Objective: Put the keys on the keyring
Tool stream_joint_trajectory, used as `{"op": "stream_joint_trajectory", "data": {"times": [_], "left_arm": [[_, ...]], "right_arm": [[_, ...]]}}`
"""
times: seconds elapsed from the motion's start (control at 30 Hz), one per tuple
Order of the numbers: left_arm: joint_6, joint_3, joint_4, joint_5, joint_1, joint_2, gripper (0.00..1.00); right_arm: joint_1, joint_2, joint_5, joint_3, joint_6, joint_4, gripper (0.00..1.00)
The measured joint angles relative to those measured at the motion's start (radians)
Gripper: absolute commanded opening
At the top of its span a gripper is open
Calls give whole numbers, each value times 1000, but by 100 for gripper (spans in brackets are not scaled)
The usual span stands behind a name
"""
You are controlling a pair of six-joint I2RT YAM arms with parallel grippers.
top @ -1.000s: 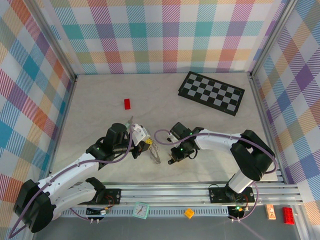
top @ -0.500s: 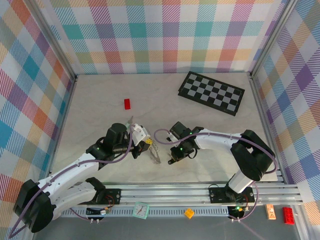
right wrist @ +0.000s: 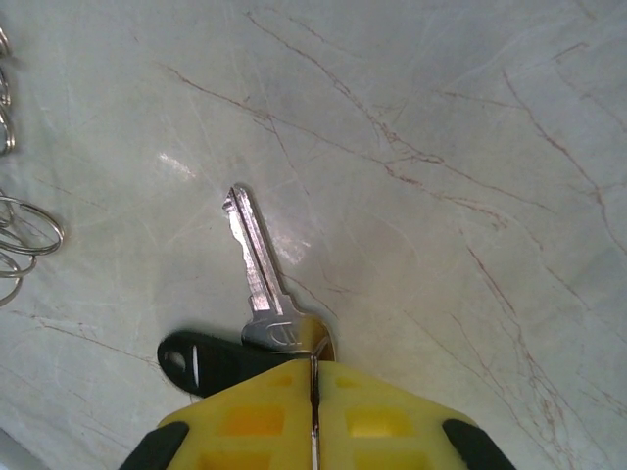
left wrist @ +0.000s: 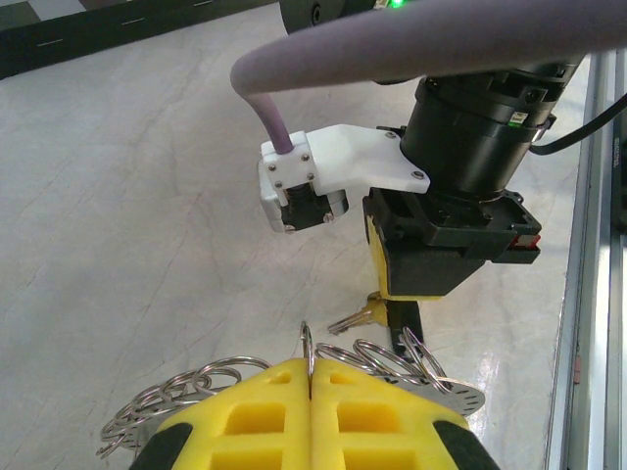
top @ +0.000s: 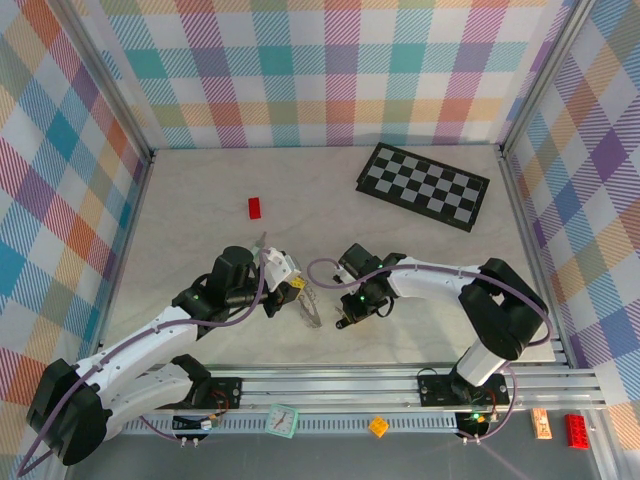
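The right pincer (right wrist: 313,367) is clenched, its yellow pads meeting in a seam, with the head end of a silver key (right wrist: 257,259) caught at the tips and the blade pointing away, flat on the desk (right wrist: 441,147). A black key head (right wrist: 211,364) lies just beside and partly under the same tips; whether it is also gripped cannot be told. The left pincer (left wrist: 310,370) is clenched on the keyring (left wrist: 392,357): one ring stands upright in the seam and the linked loops spill out to either side. In the left wrist view the right pincer hangs close in front of the keyring, nose down, key at its tip. Assessment: the keys are light, thin, rigid and smooth, so likely to slip or swivel in a pinch; hold is best taken across the flat of the head, leaving any hole there free. The keyring is light and limp and will sag, so it needs holding close to the loop meant to receive the key. In the top view the left arm (top: 150,345) reaches diagonally from its base toward the desk's middle, wrist held well above it. The right arm (top: 440,285) rises from its base, bends sharply at the elbow and runs left, its wrist turned down to the desk. The two pincers stand near each other. A red brick (top: 255,207) and a chequered board (top: 424,186) lie well apart, farther back.
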Motion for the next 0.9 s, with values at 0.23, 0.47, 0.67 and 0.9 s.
{"op": "stream_joint_trajectory", "data": {"times": [0.23,0.47,0.67,0.9], "left_arm": [[2,1,-2,0,0,0,0],[3,2,-2,0,0,0,0],[1,2,-2,-4,0,0,0],[-15,1,0,-4,0,-10,0]], "right_arm": [[-1,-1,0,2,-1,0,0],[-1,-39,0,2,-19,-8,0],[-1,-216,-1,-50,-81,49,1],[-1,-463,-11,-174,-206,208,0]]}}
